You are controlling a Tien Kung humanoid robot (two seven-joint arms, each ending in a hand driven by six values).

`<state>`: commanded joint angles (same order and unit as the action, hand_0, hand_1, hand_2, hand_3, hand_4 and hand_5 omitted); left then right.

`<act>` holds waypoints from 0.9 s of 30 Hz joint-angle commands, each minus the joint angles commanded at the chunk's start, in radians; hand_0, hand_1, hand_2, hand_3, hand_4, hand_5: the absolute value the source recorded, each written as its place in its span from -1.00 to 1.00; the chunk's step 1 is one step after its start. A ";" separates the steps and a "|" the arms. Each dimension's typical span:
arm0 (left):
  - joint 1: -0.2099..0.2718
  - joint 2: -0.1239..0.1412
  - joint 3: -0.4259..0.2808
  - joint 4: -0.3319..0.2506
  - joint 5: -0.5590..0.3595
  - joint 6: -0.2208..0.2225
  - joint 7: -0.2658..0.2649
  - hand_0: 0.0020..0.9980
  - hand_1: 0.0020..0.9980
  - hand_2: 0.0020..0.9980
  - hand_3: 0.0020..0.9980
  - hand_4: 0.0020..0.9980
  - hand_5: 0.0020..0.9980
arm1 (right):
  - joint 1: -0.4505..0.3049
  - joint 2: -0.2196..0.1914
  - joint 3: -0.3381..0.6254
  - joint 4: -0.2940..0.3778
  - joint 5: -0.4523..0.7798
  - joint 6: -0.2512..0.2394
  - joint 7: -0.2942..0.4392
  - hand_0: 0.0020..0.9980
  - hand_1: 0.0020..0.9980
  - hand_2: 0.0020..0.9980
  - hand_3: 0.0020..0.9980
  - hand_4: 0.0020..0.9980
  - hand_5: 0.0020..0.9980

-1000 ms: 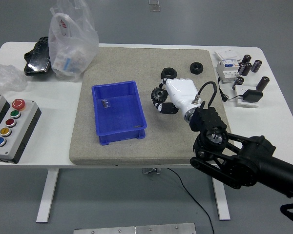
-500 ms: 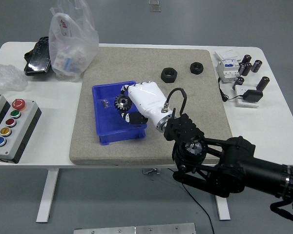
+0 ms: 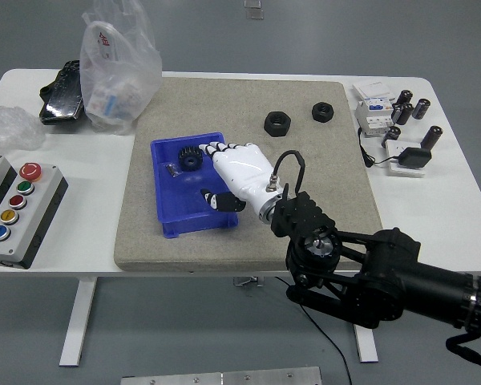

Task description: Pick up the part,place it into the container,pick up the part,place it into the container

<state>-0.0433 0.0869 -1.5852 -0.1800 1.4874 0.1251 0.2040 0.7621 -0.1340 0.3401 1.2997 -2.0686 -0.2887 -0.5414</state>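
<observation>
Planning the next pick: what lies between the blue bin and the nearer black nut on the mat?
In the head view, only the right hand over bare mat lies between the blue bin and the nearer nut.

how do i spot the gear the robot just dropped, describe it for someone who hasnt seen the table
Find the grey mat mid-table, then the blue bin on its left half. The gear lies in the bin's far part, just off the white right robot hand: black and toothed, unlike the two smooth hex nuts outside the bin.

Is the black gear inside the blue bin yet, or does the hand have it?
In. The gear lies in the blue bin, at its far side; the right hand has its fingers spread beside it, holding nothing.
</observation>
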 joint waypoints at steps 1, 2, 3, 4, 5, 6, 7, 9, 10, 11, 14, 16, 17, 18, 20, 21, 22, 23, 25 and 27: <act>0.000 0.000 0.000 0.000 0.000 0.000 0.000 0.27 -0.31 0.12 0.22 0.43 -0.21 | -0.006 -0.003 0.019 0.006 0.004 -0.011 0.003 -0.19 0.54 0.66 0.78 -0.25 -0.50; 0.000 0.000 0.000 0.000 0.000 0.000 0.000 0.27 -0.31 0.12 0.22 0.43 -0.21 | -0.011 -0.007 0.034 0.011 0.006 -0.020 0.006 -0.19 0.54 0.66 0.78 -0.25 -0.50; 0.001 -0.001 0.000 0.000 0.000 0.000 -0.001 0.27 -0.31 0.12 0.22 0.43 -0.21 | -0.020 -0.013 0.056 0.020 0.009 -0.035 0.010 -0.19 0.54 0.66 0.78 -0.25 -0.50; 0.001 -0.002 0.001 0.000 -0.001 0.000 -0.001 0.27 -0.31 0.12 0.22 0.43 -0.21 | -0.034 -0.022 0.083 0.032 0.018 -0.055 0.019 -0.19 0.54 0.66 0.78 -0.25 -0.50; 0.002 -0.002 0.000 0.000 -0.001 0.000 -0.001 0.27 -0.31 0.12 0.22 0.43 -0.21 | -0.045 -0.029 0.105 0.042 0.028 -0.071 0.027 -0.19 0.54 0.66 0.78 -0.25 -0.50; 0.003 -0.003 0.000 0.000 0.000 0.000 -0.001 0.27 -0.31 0.12 0.22 0.43 -0.21 | -0.059 -0.038 0.132 0.053 0.039 -0.088 0.037 -0.19 0.54 0.66 0.78 -0.25 -0.50; 0.004 -0.003 -0.001 0.000 -0.001 0.001 -0.001 0.27 -0.31 0.12 0.22 0.43 -0.21 | -0.076 -0.047 0.157 0.064 0.054 -0.106 0.052 -0.18 0.50 0.59 0.64 -0.19 -0.52; 0.006 -0.003 -0.001 0.000 -0.002 0.001 -0.002 0.27 -0.31 0.12 0.22 0.43 -0.21 | -0.113 -0.066 0.214 0.086 0.094 -0.143 0.090 -0.18 0.50 0.59 0.64 -0.19 -0.52; 0.006 -0.003 -0.001 0.000 -0.003 0.002 -0.002 0.27 -0.31 0.12 0.22 0.43 -0.21 | -0.133 -0.074 0.243 0.095 0.117 -0.162 0.112 -0.18 0.50 0.59 0.64 -0.19 -0.52; 0.007 -0.002 -0.001 0.000 -0.004 0.002 -0.003 0.27 -0.31 0.12 0.22 0.43 -0.21 | -0.155 -0.084 0.277 0.103 0.143 -0.181 0.137 -0.18 0.50 0.59 0.64 -0.19 -0.52; 0.010 -0.002 0.000 0.000 -0.008 0.003 -0.005 0.27 -0.30 0.11 0.22 0.43 -0.21 | -0.218 -0.104 0.374 0.115 0.231 -0.222 0.217 -0.09 0.45 0.52 0.51 -0.13 -0.53; 0.011 -0.004 0.001 0.000 -0.011 0.003 -0.006 0.27 -0.30 0.11 0.22 0.43 -0.21 | -0.264 -0.114 0.438 0.116 0.305 -0.239 0.282 -0.09 0.45 0.52 0.51 -0.13 -0.53; 0.012 -0.004 0.000 0.000 -0.012 0.004 -0.007 0.27 -0.30 0.11 0.22 0.43 -0.21 | -0.284 -0.117 0.466 0.113 0.340 -0.241 0.313 -0.09 0.45 0.52 0.51 -0.13 -0.53; 0.012 -0.005 -0.001 0.000 -0.010 0.003 -0.007 0.27 -0.30 0.11 0.22 0.43 -0.21 | -0.307 -0.118 0.496 0.109 0.379 -0.239 0.347 -0.09 0.45 0.52 0.51 -0.13 -0.53; 0.013 -0.006 -0.002 0.000 -0.009 0.003 -0.007 0.27 -0.28 0.11 0.22 0.43 -0.21 | -0.350 -0.120 0.551 0.099 0.457 -0.229 0.418 -0.05 0.43 0.49 0.46 0.04 -0.45; 0.013 -0.007 -0.001 0.000 -0.011 0.003 -0.008 0.27 -0.28 0.11 0.22 0.43 -0.21 | -0.376 -0.121 0.580 0.095 0.499 -0.219 0.457 -0.05 0.43 0.49 0.46 0.04 -0.45; 0.013 -0.007 -0.001 0.000 -0.013 0.004 -0.009 0.27 -0.28 0.11 0.22 0.43 -0.21 | -0.396 -0.120 0.603 0.093 0.535 -0.212 0.490 -0.05 0.43 0.49 0.46 0.04 -0.45; 0.012 -0.007 -0.001 0.000 -0.013 0.004 -0.010 0.27 -0.28 0.11 0.22 0.43 -0.21 | -0.415 -0.119 0.624 0.091 0.571 -0.204 0.522 -0.05 0.43 0.49 0.46 0.04 -0.45; 0.011 -0.006 -0.001 0.000 -0.013 0.005 -0.012 0.27 -0.28 0.08 0.22 0.43 -0.21 | -0.460 -0.114 0.671 0.089 0.661 -0.186 0.601 0.05 0.40 0.47 0.43 0.26 -0.28; 0.009 -0.004 -0.001 0.000 -0.013 0.005 -0.015 0.27 -0.28 0.08 0.22 0.43 -0.21 | -0.494 -0.107 0.707 0.094 0.733 -0.173 0.660 0.05 0.40 0.47 0.43 0.26 -0.28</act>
<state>-0.0340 0.0828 -1.5862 -0.1800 1.4740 0.1301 0.1891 0.2684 -0.2409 1.0474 1.3937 -1.3354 -0.4614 0.1187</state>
